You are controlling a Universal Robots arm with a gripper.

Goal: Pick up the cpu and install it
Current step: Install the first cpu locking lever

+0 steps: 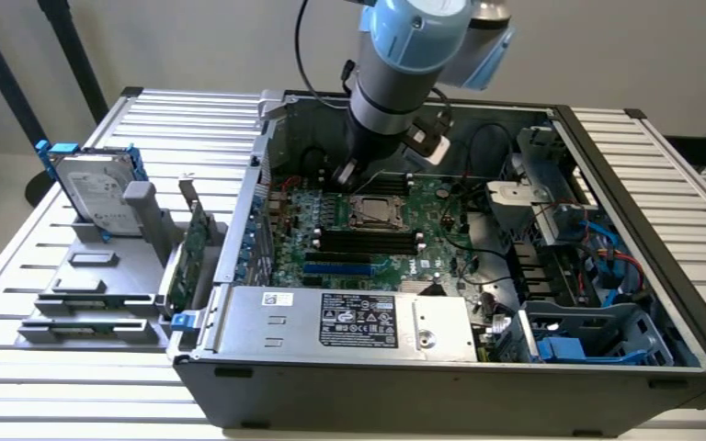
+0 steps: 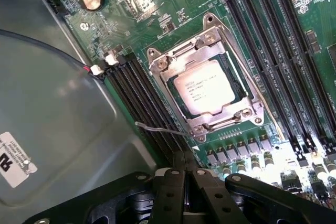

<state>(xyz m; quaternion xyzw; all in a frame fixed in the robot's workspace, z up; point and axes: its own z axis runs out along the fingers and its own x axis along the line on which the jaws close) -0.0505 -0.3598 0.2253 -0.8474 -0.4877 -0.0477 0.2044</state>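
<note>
Wrist view: the cpu (image 2: pixel 205 86) lies flat inside the metal socket frame (image 2: pixel 245 114) on the green motherboard (image 2: pixel 157 19) of the open computer case (image 1: pixel 451 390). The tool (image 2: pixel 185 163), fingers pressed together and holding nothing, hovers just beside the socket frame, apart from the cpu.

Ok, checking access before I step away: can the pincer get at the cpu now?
Probably yes, from above: nothing covers the cpu, and the shut pincer hangs close by. A metal frame hems its edges, though.
</note>
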